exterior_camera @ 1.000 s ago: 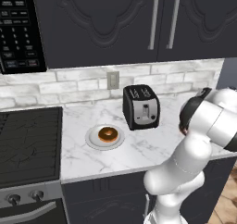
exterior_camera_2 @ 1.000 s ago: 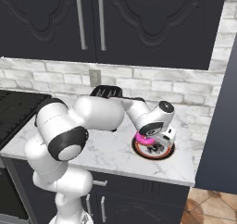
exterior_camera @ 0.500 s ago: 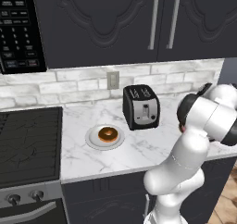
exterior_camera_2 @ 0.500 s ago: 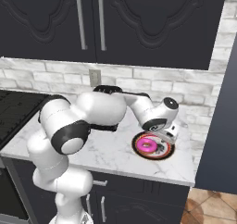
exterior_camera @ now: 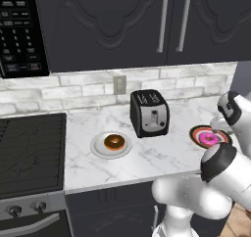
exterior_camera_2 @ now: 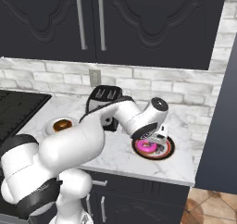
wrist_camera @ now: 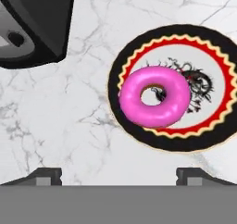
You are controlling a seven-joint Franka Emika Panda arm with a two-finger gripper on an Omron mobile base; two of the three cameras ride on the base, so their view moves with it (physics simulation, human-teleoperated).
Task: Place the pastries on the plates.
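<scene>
The pink-frosted donut (wrist_camera: 155, 96) lies on the plate with the red-orange and dark banded rim (wrist_camera: 178, 144), a little left of its centre. My gripper (wrist_camera: 119, 177) hangs above them, open and holding nothing, its fingertips (wrist_camera: 44, 174) wide apart. From the right base view the gripper (exterior_camera_2: 156, 140) sits just over the pink donut (exterior_camera_2: 148, 146) and its banded plate (exterior_camera_2: 163, 152). The chocolate-glazed donut (exterior_camera: 114, 142) rests on the plain pale plate (exterior_camera: 98, 148) further left on the counter. The pink donut (exterior_camera: 209, 138) is at the counter's right end.
A black and silver toaster (exterior_camera: 149, 112) stands between the two plates, and its corner (wrist_camera: 32, 24) is close to my hand. A stove (exterior_camera: 29, 153) borders the counter on the left. Dark cabinets hang above, and the counter's front edge is near the banded plate.
The gripper has let go of the pink donut and risen off it. The donut now lies on the banded plate. My elbow has swung lower and forward.
</scene>
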